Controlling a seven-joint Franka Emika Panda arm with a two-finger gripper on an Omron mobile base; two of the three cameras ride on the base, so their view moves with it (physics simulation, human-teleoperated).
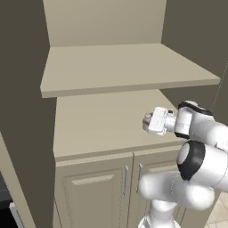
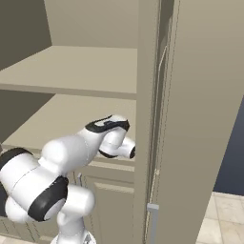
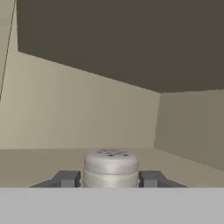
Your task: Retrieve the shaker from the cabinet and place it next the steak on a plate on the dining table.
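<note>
Two dark fingertips (image 3: 66, 178) flank shaker (image 3: 111, 168) in your hand view, touching both sides: pincer (image 3: 111, 179) clamped on shaker. Shaker sits at 6 o'clock, perforated cap up, inside cabinet (image 1: 98, 116) above lower shelf (image 1: 93, 122), arm reaching in

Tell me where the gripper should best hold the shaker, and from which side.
Grip the shaker across its round body just below the perforated cap, coming in level from the cabinet's open front. It stands upright, and the gripper fingers already flank it on both sides, apparently closed on it.
</note>
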